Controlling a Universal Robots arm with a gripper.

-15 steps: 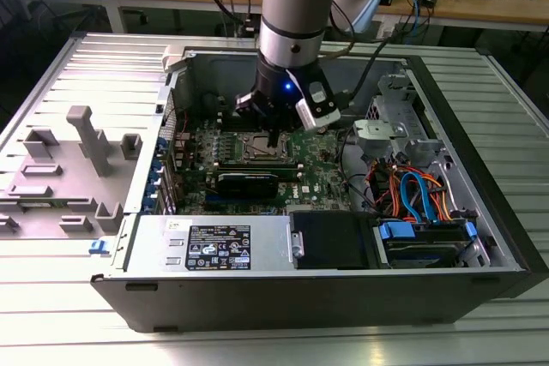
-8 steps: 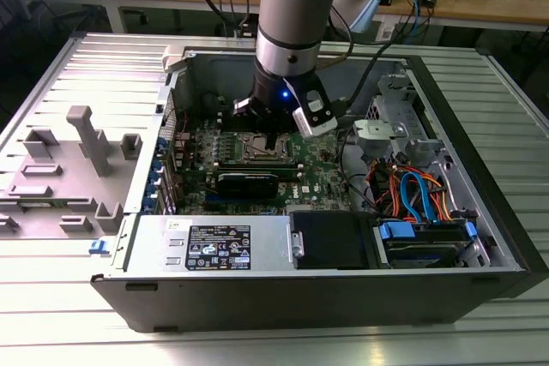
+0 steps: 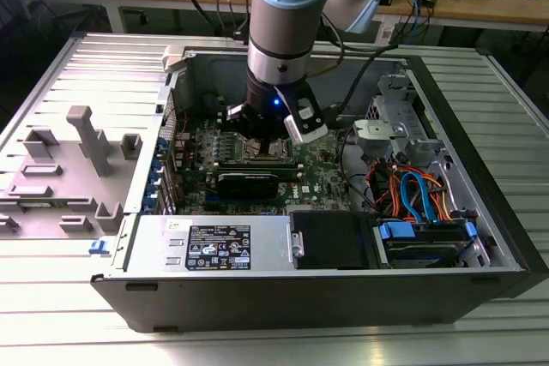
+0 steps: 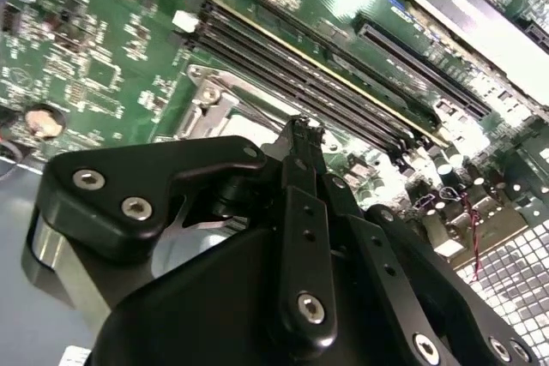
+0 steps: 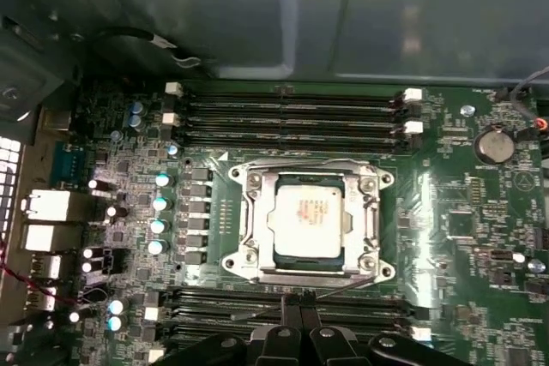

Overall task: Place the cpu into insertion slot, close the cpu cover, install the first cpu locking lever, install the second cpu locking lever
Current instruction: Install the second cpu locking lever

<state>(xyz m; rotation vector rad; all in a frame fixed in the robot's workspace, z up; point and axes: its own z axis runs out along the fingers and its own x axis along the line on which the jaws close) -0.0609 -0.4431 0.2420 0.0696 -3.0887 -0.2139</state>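
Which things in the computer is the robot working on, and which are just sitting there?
For the job:
cpu, sitting in the insertion slot
cpu cover, down around the cpu
gripper, close by the slot's edge

Just sitting there:
memory slots
round coin battery
blue and orange cables
grey plastic fixtures beside the case

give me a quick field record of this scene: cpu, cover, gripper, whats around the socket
cpu: seated in the insertion slot, silver top showing
cpu cover: closed, its frame lying flat around the cpu
gripper: fingers together, tips at the socket's edge beside a thin locking lever
memory slots: long black rows on both sides of the socket
motherboard: green, inside the open computer case
arm: reaching straight down into the case in the exterior view
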